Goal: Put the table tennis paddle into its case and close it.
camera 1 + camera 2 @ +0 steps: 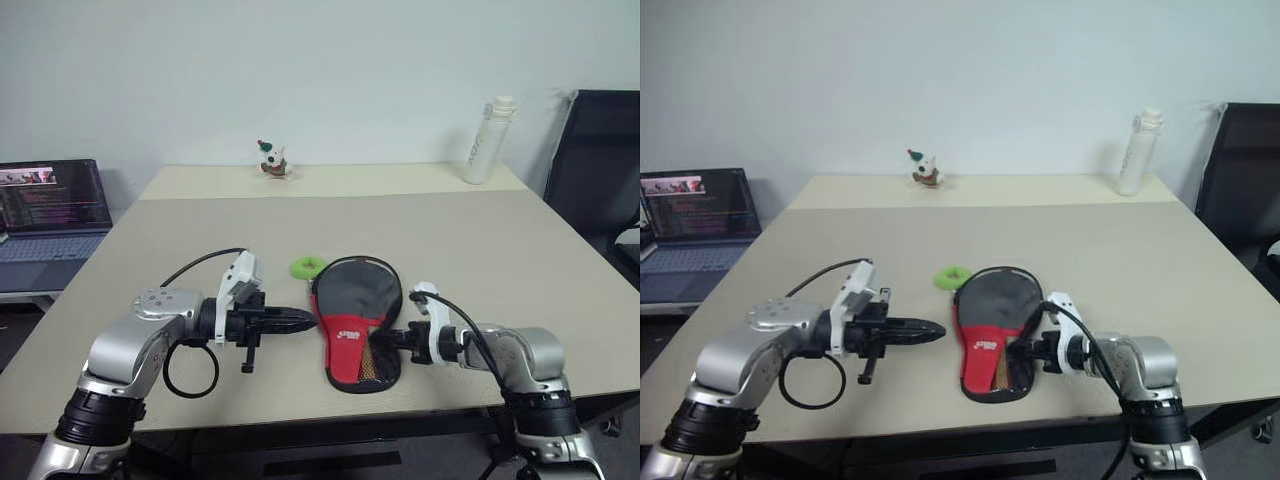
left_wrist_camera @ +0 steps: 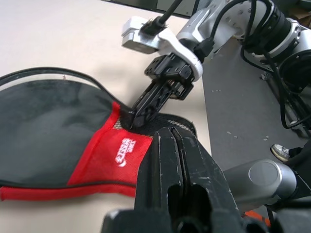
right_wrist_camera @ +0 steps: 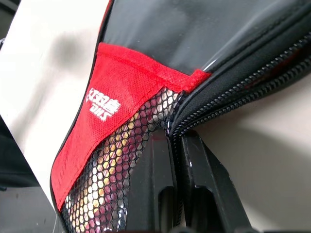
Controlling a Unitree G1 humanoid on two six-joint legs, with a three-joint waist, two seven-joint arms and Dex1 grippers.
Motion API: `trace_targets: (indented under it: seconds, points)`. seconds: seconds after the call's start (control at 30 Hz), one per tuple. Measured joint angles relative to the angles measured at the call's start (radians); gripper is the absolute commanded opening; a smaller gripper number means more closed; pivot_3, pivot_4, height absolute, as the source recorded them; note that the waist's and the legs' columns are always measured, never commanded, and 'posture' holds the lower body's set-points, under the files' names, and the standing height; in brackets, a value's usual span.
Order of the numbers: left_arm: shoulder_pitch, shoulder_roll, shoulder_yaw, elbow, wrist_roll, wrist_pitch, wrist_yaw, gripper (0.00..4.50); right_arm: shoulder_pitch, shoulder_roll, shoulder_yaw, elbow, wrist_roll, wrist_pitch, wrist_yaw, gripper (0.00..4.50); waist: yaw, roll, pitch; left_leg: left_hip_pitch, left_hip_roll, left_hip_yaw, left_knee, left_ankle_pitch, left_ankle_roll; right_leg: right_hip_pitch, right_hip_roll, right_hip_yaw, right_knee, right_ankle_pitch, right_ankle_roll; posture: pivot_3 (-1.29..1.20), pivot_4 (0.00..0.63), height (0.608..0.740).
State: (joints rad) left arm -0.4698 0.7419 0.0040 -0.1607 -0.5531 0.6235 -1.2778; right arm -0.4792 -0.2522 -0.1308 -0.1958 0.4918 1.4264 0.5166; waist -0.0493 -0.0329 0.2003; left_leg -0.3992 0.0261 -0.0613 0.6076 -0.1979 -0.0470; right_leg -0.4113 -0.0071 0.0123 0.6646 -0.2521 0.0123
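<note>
I see the case [image 1: 355, 320] lying flat on the beige bench [image 1: 480, 250], near its front edge and between my two arms, its round end away from me and its red lower panel, white logo and mesh toward me. My right gripper [image 1: 385, 338] has its two black fingers pressed together at the case's lower right edge, where the zip line meets the mesh; in the right wrist view the zip runs down into the gap between the fingers, so it looks pinched on the case there, though I cannot make out the zip tab itself. Through the mesh I see reddish and pale shapes inside, too unclear to name. My left gripper [image 1: 300, 320] has its fingers together with nothing between them, pointing across toward the case's left edge, tips just beside it. A small green ring [image 1: 307, 267] lies just beyond the case's upper left. A white bottle [image 1: 487, 141] and a little figurine [image 1: 272, 159] stand at the far side.
</note>
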Motion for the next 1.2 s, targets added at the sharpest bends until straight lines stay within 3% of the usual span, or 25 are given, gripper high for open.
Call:
trace_targets:
  seconds: [0.17, 0.5, 0.6, 0.73, 0.97, 1.07, 1.2]
  points:
    - [0.0, -0.001, -0.004, 0.002, 0.0, -0.008, -0.005, 0.0, 0.079, 0.024, -0.072, -0.135, 0.032, 0.097, -0.051, 0.03, 0.009, 0.0, 0.0, 0.0, 0.0, 0.001, 0.0, 0.0, 0.0, 0.0, 0.0, 0.001, 0.0, 0.0, 0.0, 0.0, 0.15, 0.74]
    - [-0.008, -0.017, -0.038, 0.018, 0.002, -0.025, -0.019, 0.0, 0.092, 0.019, -0.095, -0.164, 0.051, 0.133, -0.081, 0.03, 0.016, 0.0, 0.0, 0.0, 0.0, 0.003, 0.001, 0.0, 0.0, 0.0, 0.0, 0.001, -0.001, 0.0, 0.0, 0.0, 0.15, 0.74]
    - [-0.008, -0.02, -0.038, 0.018, 0.002, -0.025, -0.017, 0.0, 0.092, 0.019, -0.092, -0.163, 0.047, 0.128, -0.093, 0.79, 0.016, 0.0, 0.0, 0.0, 0.0, 0.003, 0.001, 0.0, 0.0, 0.0, 0.0, 0.001, 0.0, 0.0, 0.0, 0.0, 0.15, 0.74]
    - [-0.006, -0.02, -0.038, 0.017, 0.002, -0.025, -0.004, 0.0, 0.097, -0.029, -0.079, -0.179, 0.059, 0.121, -0.089, 2.13, 0.016, 0.0, 0.0, 0.001, 0.0, 0.003, 0.001, 0.0, 0.0, 0.0, 0.0, 0.001, -0.001, 0.0, 0.0, 0.0, 0.15, 0.74]
    - [0.021, -0.027, -0.025, 0.016, 0.002, -0.026, 0.05, 0.0, 0.156, -0.29, 0.079, -0.339, 0.086, -0.009, 0.031, 4.47, 0.018, 0.0, 0.0, 0.001, 0.0, 0.004, 0.001, 0.0, 0.0, 0.0, 0.0, 0.001, -0.001, 0.0, 0.001, 0.0, 0.15, 0.74]
    - [0.028, -0.038, -0.002, 0.016, 0.002, -0.025, 0.089, 0.0, 0.135, -0.381, 0.14, -0.376, 0.087, -0.124, 0.109, 4.47, 0.013, 0.0, 0.0, 0.001, 0.0, 0.005, 0.001, 0.0, 0.0, 0.0, 0.001, 0.001, -0.001, 0.001, 0.001, 0.0, 0.15, 0.74]
    - [0.021, -0.04, 0.013, 0.035, 0.004, -0.02, 0.136, 0.0, -0.009, -0.327, 0.125, -0.335, 0.125, -0.218, 0.155, 4.47, 0.007, -0.001, 0.0, 0.002, 0.001, 0.005, 0.002, 0.0, 0.0, 0.0, 0.002, 0.001, -0.001, 0.001, 0.002, 0.0, 0.15, 0.74]
